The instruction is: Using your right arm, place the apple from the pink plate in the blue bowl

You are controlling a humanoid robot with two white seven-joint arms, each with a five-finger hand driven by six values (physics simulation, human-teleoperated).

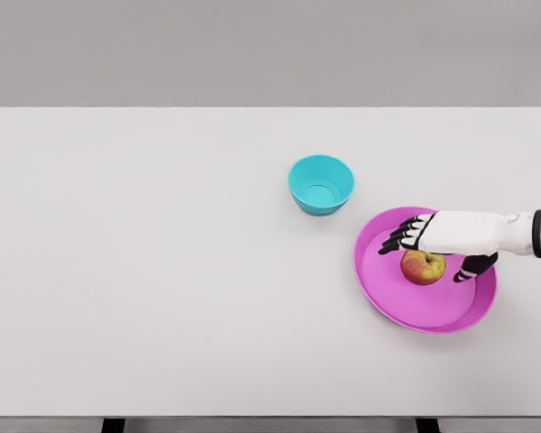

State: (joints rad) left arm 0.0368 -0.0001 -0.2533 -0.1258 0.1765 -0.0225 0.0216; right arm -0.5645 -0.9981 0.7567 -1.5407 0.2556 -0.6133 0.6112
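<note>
A red-and-yellow apple (422, 267) lies on the pink plate (386, 290) at the right of the white table. My right hand (435, 249) hovers just over the apple, coming in from the right edge. Its black fingers (402, 237) are spread out past the apple's far side, and the thumb (474, 266) hangs at the apple's right. The hand holds nothing. A blue bowl (321, 184) stands upright and empty up and to the left of the plate. My left arm is out of view.
The white table (162, 271) spreads wide to the left of the bowl and plate. Its front edge runs along the bottom of the view, and its far edge meets a grey wall.
</note>
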